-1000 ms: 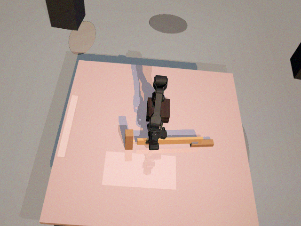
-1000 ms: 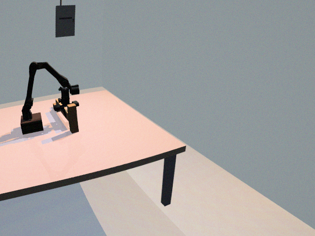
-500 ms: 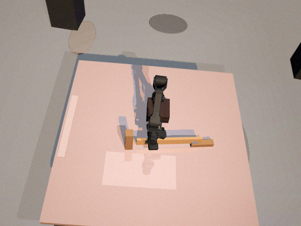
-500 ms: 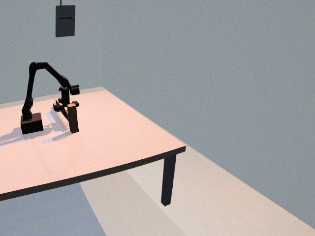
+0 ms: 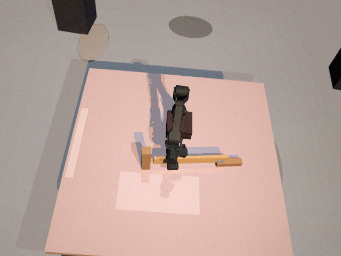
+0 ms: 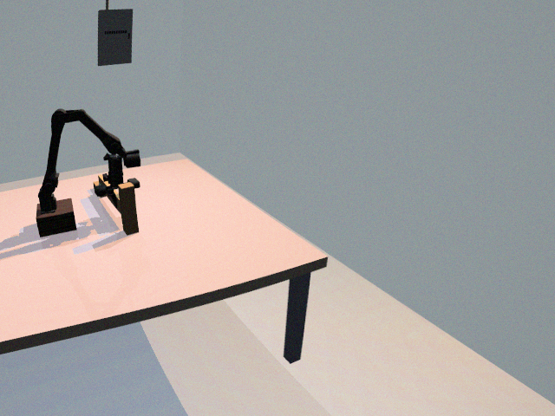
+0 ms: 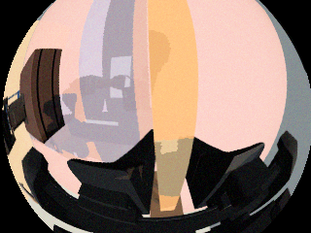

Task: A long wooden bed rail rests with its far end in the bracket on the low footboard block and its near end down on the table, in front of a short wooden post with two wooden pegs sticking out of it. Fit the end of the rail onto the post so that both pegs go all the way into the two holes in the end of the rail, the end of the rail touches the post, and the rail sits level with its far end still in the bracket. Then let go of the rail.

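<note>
The jaws of the gripper [image 5: 171, 162] are clenched across the width of the rail [image 5: 198, 159], grasping it close to the end that faces the post [image 5: 145, 158]. The rail's long axis runs straight away from the post toward the footboard block [image 5: 229, 162], where its far end lies. In the top view its near end sits just beside the post, with only a thin gap showing; the pegs cannot be made out. In the wrist view the rail [image 7: 170, 91] stretches up the middle between the dark fingers. Above the rail, the wrist points straight down. The forearm slopes up and back from it to a high elbow, and the upper arm drops to the brown base [image 5: 187, 125], behind the rail on the pink bench [image 5: 220, 206].
</note>
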Controlling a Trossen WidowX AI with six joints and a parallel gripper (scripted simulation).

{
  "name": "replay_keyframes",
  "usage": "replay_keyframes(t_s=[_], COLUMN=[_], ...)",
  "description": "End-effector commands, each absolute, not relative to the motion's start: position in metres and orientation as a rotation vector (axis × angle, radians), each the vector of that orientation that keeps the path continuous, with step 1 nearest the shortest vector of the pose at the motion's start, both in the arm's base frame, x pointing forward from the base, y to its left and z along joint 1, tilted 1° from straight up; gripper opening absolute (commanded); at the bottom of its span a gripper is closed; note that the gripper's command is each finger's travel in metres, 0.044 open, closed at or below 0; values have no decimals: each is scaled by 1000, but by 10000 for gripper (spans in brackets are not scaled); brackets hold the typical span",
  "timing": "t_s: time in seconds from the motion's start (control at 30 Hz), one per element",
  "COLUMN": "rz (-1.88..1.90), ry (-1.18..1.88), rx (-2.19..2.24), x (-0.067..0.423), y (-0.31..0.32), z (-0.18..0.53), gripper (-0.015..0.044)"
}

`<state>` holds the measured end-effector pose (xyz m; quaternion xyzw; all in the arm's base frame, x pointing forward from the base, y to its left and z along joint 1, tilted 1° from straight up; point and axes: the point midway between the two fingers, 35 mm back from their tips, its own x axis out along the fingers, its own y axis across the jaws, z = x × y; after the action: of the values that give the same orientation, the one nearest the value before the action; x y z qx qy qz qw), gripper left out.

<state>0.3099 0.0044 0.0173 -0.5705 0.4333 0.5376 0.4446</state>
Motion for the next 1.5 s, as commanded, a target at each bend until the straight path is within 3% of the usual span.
replay_keyframes(t_s=[0.0, 1.47], rz=[1329, 1328], ry=[1066, 1067], rx=[-1419, -1420], x=[313, 316], y=[3, -11], z=[20, 20], gripper=[0, 0])
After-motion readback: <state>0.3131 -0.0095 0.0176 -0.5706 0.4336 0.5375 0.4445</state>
